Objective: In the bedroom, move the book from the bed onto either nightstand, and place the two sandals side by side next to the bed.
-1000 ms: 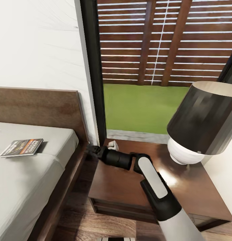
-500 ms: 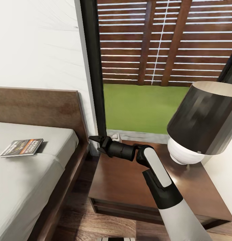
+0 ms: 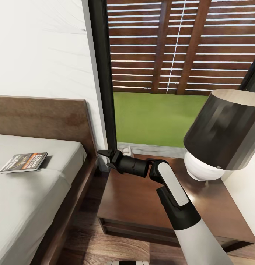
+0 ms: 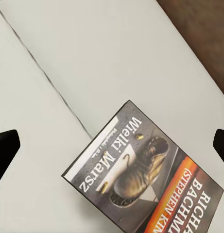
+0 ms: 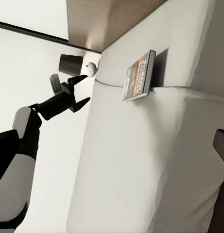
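Observation:
The book (image 3: 24, 162) lies flat on the bed (image 3: 35, 195) near the headboard. The left wrist view looks straight down on its cover (image 4: 146, 179), and my left gripper (image 4: 112, 143) hangs open above it, one fingertip to each side. In the right wrist view the left gripper (image 5: 84, 90) is open over the mattress (image 5: 141, 160), short of the book (image 5: 139, 75). My right gripper (image 3: 104, 158) is open and empty in the air over the nightstand's (image 3: 142, 202) corner nearest the bed, pointing at the bed. The sandals are out of view.
A lamp (image 3: 219, 136) with a dark shade and white base stands on the nightstand's right half. A small white object (image 3: 125, 150) sits at its back edge. A dark window frame (image 3: 103, 81) rises behind, and wood floor (image 3: 87, 235) runs between bed and nightstand.
My right gripper rose from the nightstand's edge and moved slightly toward the window, then held still. The book has not moved.

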